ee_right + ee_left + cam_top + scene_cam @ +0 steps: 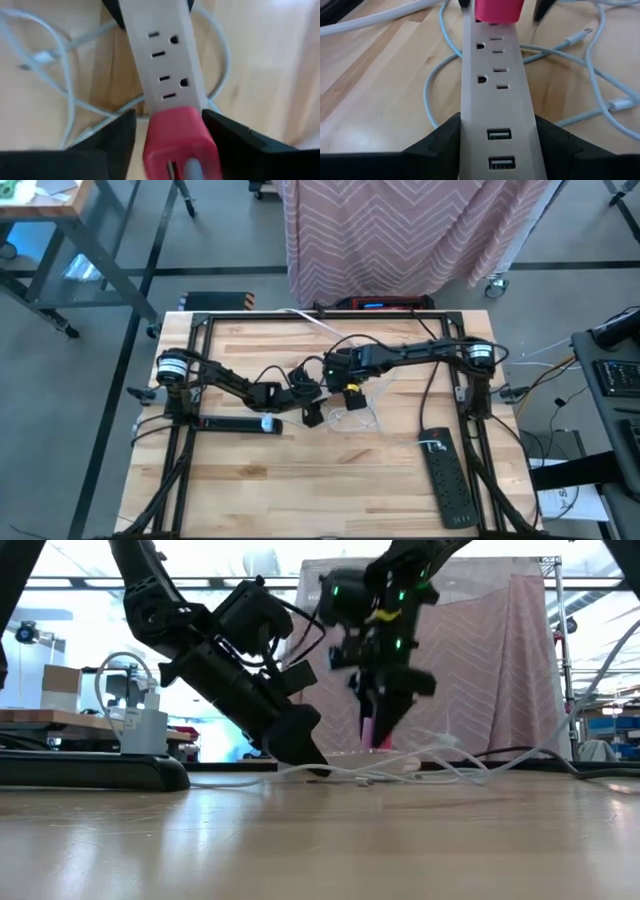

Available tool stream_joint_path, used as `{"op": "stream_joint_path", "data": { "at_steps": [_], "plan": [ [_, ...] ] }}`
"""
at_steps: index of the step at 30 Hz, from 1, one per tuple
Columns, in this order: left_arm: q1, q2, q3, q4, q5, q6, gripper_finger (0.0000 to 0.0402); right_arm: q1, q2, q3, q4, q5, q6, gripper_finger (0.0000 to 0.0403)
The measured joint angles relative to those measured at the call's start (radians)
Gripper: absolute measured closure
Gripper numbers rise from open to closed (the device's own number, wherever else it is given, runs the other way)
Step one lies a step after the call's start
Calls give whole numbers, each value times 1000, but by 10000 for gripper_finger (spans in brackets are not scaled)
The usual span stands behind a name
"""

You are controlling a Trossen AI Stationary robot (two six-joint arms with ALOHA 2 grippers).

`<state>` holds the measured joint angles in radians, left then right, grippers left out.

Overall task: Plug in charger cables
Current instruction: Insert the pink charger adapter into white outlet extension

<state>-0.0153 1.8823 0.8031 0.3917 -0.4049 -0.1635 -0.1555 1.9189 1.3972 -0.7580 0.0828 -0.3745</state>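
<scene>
Mid-table, the left gripper [495, 150] clamps the USB end of a white power strip [495, 90], one dark finger pressed against each side. The right gripper [172, 135] holds a red-pink plug block [177, 137] between its fingers, the block sitting at the strip's far end, against the outlet face. Loose white charger cables [600, 70] curl on the wood beside both sets of fingers. No lettering is readable on strip or plug.
</scene>
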Motion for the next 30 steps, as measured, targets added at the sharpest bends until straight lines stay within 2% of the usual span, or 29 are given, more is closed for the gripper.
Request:
{"op": "stream_joint_path", "data": {
  "at_steps": [4,10,19,24,30],
  "plan": [
    [3,0,-5,-9,-7,-2,225,-2,-66,3,-23,8,-7,170],
    [4,1,-4,-23,-5,-4,221,-2,-99,4,-64,16,-13,185],
    [5,3,-8,-18,-5,-6,223,-4,-60,-4,-36,22,-20,210],
    [5,5,-9,-10,0,0,224,-6,-46,-11,-21,20,-28,263],
    [5,5,-11,10,8,0,222,-9,2,-12,-11,7,-40,266]
  ]
}}
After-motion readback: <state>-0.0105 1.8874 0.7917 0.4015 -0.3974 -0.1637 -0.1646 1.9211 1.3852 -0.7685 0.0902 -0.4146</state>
